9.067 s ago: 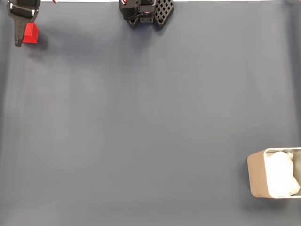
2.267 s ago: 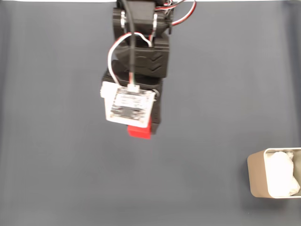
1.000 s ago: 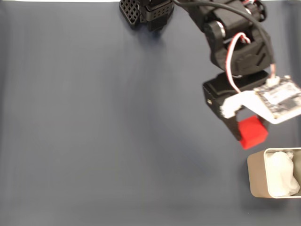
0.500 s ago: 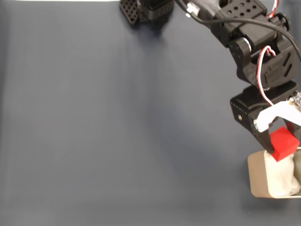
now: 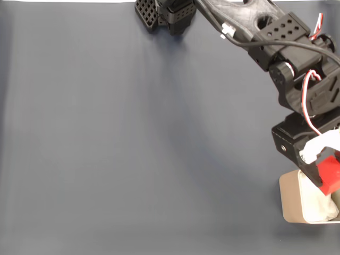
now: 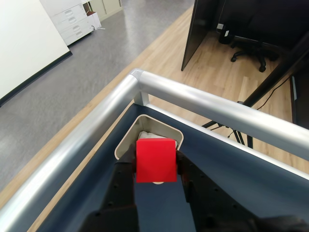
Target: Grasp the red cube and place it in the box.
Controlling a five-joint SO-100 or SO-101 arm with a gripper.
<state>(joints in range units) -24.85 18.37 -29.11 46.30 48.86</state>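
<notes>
- Red cube (image 6: pixel 155 160) clamped between the two fingers of the end effector (image 6: pixel 155 166); wrist view shows one black finger (image 6: pixel 126 166) pressed on its left face and one on its right.
- In the fixed view the red cube (image 5: pixel 330 172) sits at the tip of the end effector (image 5: pixel 325 178), partly cut by the right frame edge.
- End effector clenched on the cube, cube off the bench, held in the air.
- Box (image 5: pixel 290 197) directly under and slightly beyond the end effector in the fixed view; cube overlaps the box's upper rim area.
- Wrist view: box (image 6: pixel 126 141) just ahead of the fingertips, its opening partly hidden behind the cube; pale rim and a bit of white lining (image 6: pixel 150 137) visible above the cube.
- White lining (image 5: pixel 317 206) also seen inside the box below the end effector in the fixed view.
- Arm (image 5: pixel 297 69) reaches from the base (image 5: pixel 166 15) at top of the fixed view, down to the right toward the box.
- Bench (image 5: pixel 133 149) covered in dark blue-grey; metal rail (image 6: pixel 203 104) of the bench edge just past the box in the wrist view.
</notes>
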